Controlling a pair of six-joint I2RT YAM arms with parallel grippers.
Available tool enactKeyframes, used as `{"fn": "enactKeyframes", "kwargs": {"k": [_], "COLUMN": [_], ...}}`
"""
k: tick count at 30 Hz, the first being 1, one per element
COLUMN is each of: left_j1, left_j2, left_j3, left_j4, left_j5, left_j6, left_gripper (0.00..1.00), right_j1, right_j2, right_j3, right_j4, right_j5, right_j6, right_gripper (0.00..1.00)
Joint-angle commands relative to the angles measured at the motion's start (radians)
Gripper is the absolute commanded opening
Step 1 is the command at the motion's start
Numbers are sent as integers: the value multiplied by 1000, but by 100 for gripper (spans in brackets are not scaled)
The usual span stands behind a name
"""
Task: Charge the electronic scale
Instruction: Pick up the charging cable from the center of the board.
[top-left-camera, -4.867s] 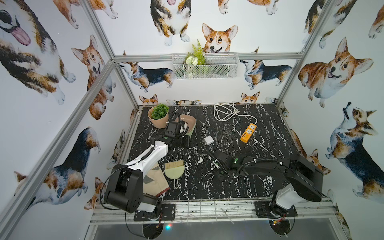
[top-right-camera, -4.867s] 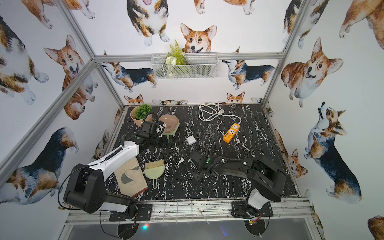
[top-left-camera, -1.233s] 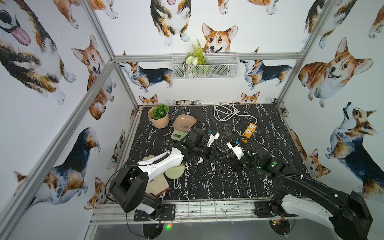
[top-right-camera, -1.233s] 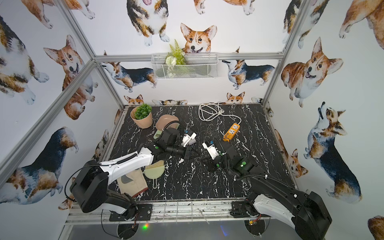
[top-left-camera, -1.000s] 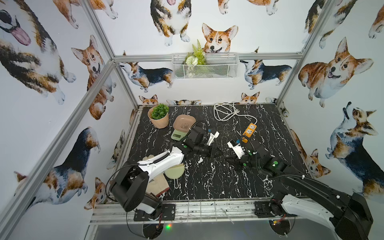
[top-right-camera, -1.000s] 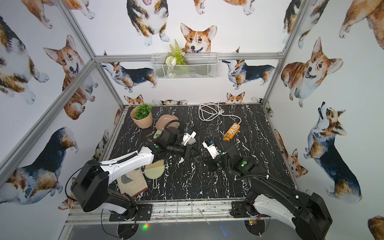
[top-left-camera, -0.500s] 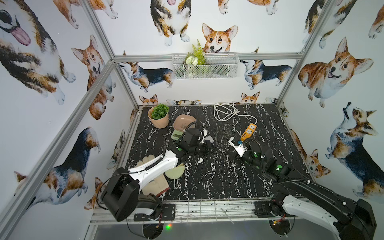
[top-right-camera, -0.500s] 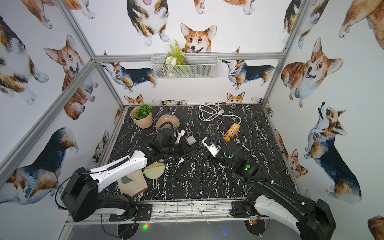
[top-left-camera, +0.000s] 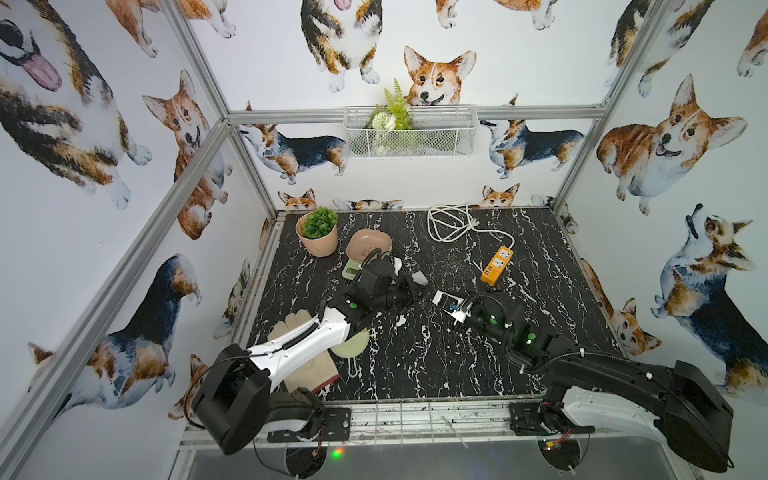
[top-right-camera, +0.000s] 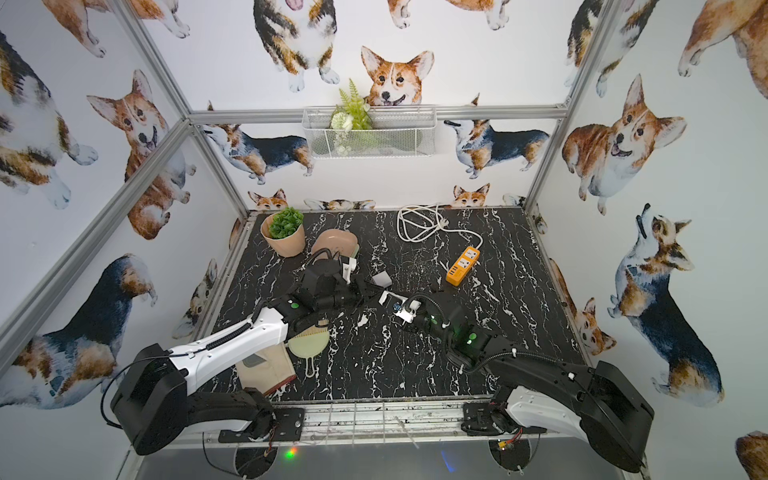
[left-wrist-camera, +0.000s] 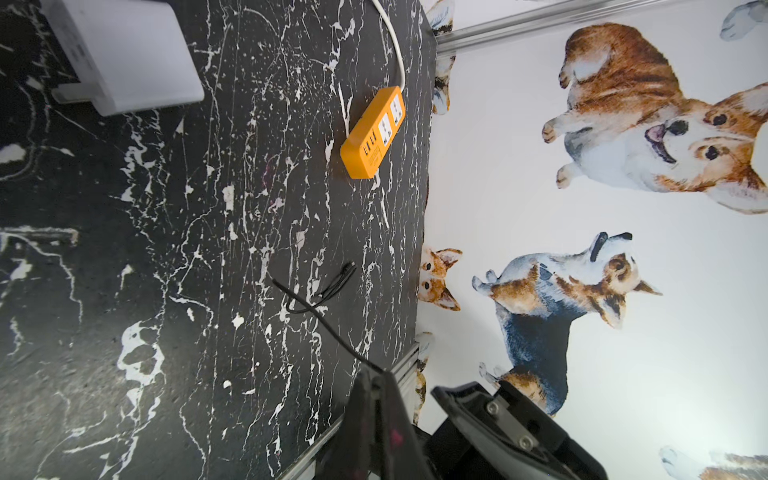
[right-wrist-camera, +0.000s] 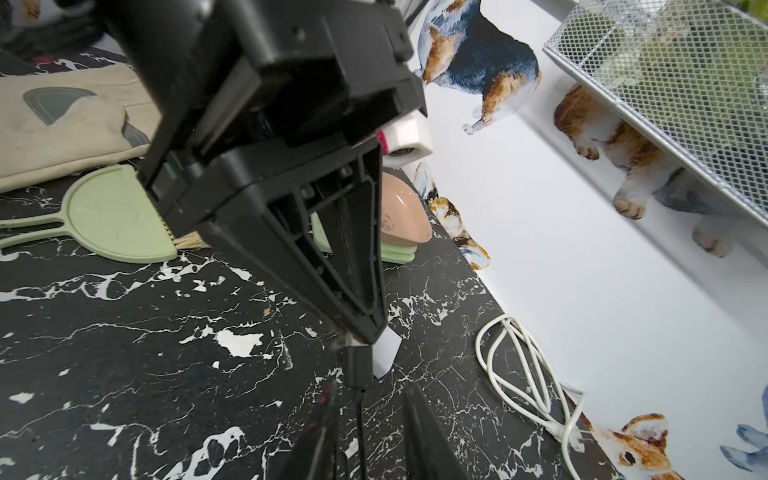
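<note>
The electronic scale (top-left-camera: 352, 271), a small pale-green body carrying a glossy pink rounded tray, is being seen on the worktop (top-left-camera: 415, 365) just behind the left tool (right-wrist-camera: 365, 332), on its far-wall side, near a terracotta-coloured plant pot (top-left-camera: 318, 243). The worktop is being shown as a black surface with white marble veins.

The left arm is being stretched forward and inward, low over a beige fabric glove (top-left-camera: 309, 370) and a flat pale-green brush (top-left-camera: 353, 347). Its black wedge-shaped fingers are being pressed together on the plug (right-wrist-camera: 360, 365) of a thin black cable (left-wrist-camera: 316, 308). A white cube charger (top-left-camera: 418, 277) is lying just beside this tool.

The right arm is being held out from the opposite side, so that the right tool (right-wrist-camera: 370, 388) is facing the left one, tip near tip. Its fingers are being shown spread, and the cable is passing between them without visible contact. An orange plastic power strip (top-left-camera: 496, 266) with a white cord is lying beyond the right tool, well apart from the scale.
</note>
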Motion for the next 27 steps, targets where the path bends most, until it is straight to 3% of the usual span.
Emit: {"fn": "enactKeyframes", "kwargs": {"k": [1,12,27], "left_j1": [0,1,-1], "left_j2": [-12,-48,-73], "left_j3": [2,-15,-48], "left_j4": [40,47,41], "left_j5": [-10,-23,-58], "left_j6": [-41,-67,-127], "left_gripper": [7,8,13], "right_j1": [2,3,9], "right_j2": [16,91,105], "right_j3": [4,8,31], "right_j4": [73,128,150], "right_j5": [1,35,26], "right_j6": [-42,-62,-74], "right_gripper": [31,33,26]}}
